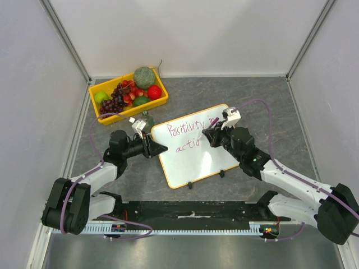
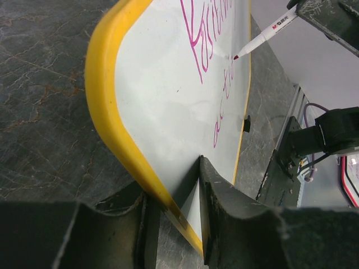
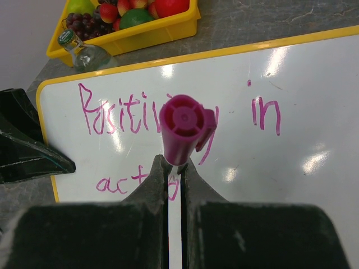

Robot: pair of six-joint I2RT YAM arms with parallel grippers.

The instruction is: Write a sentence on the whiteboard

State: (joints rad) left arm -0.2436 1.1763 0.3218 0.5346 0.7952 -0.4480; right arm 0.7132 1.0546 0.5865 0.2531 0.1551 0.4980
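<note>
While clamped between left jaws, whiteboard (image 2: 168, 123) edge

1. The left arm (image 1: 95, 175) is made of white shell links joined by chunky, rounded black housings. The largest housing sits at 8 o'clock in the overhead view.
2. The right arm (image 1: 291, 178) has the same white-and-black build, with its big black housing at 4 o'clock.
3. A thin left purple cable (image 1: 91, 137) loops beside the left arm, and a right purple cable (image 1: 269, 126) arcs over the other.
4. A small white camera block (image 1: 231, 116) sits on the right wrist.
5. The left tool (image 1: 164, 149) and right tool (image 1: 205, 133) are matte black, with wedge-shaped moulded fingers (image 3: 150, 193).
6. The base rail (image 1: 190, 230) at 6 o'clock is a white slotted strip below a black plate, and it carries small coloured connectors (image 1: 118, 227).
</note>
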